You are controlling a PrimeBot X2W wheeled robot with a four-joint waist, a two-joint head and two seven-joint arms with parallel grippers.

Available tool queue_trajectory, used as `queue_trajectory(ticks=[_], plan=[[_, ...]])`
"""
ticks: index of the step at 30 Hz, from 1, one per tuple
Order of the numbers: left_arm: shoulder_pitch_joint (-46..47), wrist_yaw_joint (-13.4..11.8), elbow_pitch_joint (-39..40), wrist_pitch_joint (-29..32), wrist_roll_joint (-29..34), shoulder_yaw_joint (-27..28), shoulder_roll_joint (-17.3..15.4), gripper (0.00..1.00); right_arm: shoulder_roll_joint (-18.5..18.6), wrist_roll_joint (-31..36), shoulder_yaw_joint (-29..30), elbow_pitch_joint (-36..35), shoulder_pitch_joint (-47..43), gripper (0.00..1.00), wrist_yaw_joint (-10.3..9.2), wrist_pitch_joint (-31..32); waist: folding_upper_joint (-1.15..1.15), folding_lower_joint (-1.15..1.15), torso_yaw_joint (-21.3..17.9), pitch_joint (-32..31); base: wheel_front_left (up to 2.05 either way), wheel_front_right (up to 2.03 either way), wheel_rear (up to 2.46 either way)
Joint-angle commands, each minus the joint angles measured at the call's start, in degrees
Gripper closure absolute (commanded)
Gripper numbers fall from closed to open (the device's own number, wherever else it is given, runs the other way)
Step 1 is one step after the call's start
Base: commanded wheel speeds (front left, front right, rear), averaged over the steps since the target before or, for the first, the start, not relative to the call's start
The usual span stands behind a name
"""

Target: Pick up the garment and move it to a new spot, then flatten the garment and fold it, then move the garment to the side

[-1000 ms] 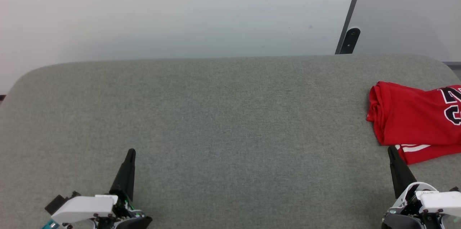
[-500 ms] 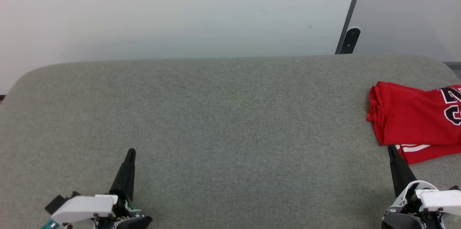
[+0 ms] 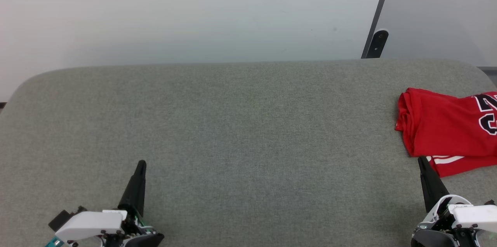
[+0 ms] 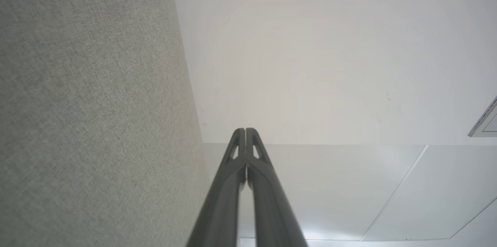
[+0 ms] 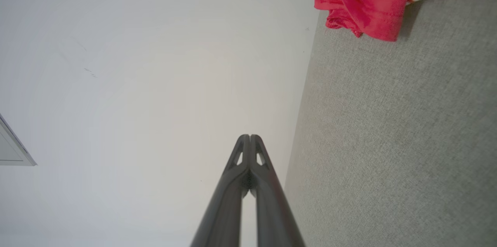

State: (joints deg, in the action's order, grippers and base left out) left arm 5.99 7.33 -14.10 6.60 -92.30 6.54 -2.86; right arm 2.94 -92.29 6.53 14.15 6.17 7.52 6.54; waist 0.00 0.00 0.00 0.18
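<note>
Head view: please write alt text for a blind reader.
A red garment lies at the right edge of a grey surface. The left gripper and right gripper, both shut, point up from the bottom corners.

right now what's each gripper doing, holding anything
Left gripper: jaws closed, holding nothing.
Right gripper: jaws closed, holding nothing; the garment lies ungripped.

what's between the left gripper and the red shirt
Nothing: in the head view, bare grey table stretches from the left gripper to the shirt.
</note>
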Motion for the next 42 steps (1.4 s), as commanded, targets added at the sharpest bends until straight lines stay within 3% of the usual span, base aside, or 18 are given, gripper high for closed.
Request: queue_trajectory(ticks=[1,42], plan=[[0.61,0.33,-0.08,0.13,-0.15,0.1,0.04,1.0,-0.18,-0.22,0.01,0.01,0.19,1.0,-0.06,-0.13,0.0,0.0,0.0,0.0,0.0,0.0,0.0],[0.59,0.33,-0.06,0.09,-0.18,0.07,0.04,1.0,-0.17,-0.23,0.01,0.01,0.19,1.0,-0.06,-0.14,0.0,0.0,0.0,0.0,0.0,0.0,0.0]])
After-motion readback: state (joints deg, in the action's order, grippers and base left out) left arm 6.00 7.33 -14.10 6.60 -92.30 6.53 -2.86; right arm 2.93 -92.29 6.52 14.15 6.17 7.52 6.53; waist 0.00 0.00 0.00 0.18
